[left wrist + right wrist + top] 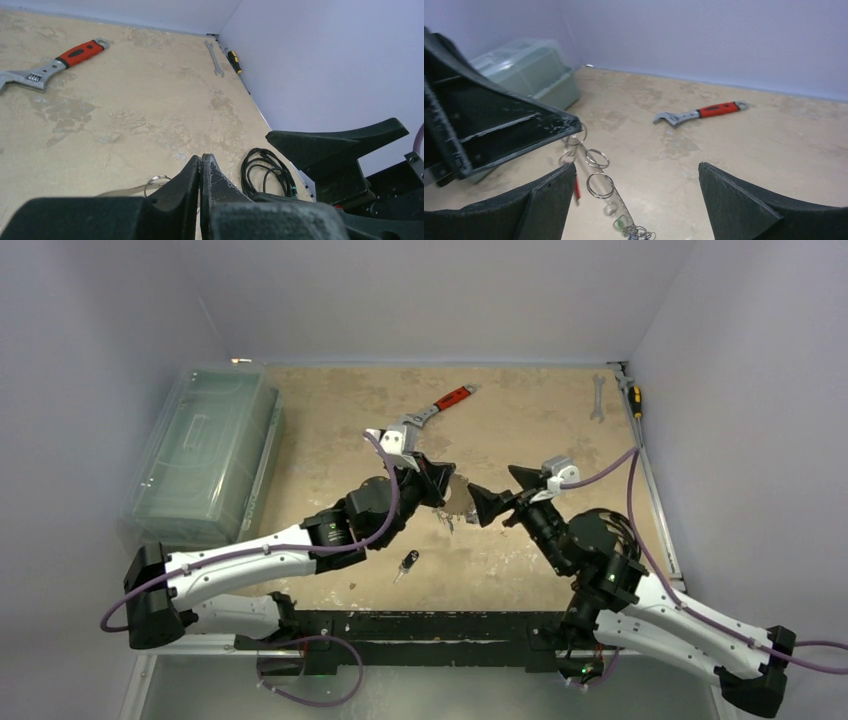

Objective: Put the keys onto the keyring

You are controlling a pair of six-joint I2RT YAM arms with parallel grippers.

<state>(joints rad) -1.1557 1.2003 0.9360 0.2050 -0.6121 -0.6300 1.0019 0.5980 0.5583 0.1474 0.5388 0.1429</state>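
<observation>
**Left gripper [200, 159] offering the keyring [458, 496] to the right gripper [636, 166].**
Your left gripper's fingers are pressed together on the keyring, holding it above the table [540, 430], with small rings [597, 158] and tagged keys [631, 231] dangling below. A black-headed key [408, 562] lies loose nearby. The right gripper's fingers are spread and empty. Next, you probably need to fetch that key and thread it on with care.

The mottled beige tabletop [330, 410] carries a clear plastic storage box [205, 450] along its left edge, a red-handled adjustable wrench [440, 408] near the far edge, and a spanner [598, 397] and screwdriver [633, 398] in the far right corner. A black-headed key [407, 564] lies toward the near edge, and a coiled black cable [265, 170] near the right edge.
</observation>
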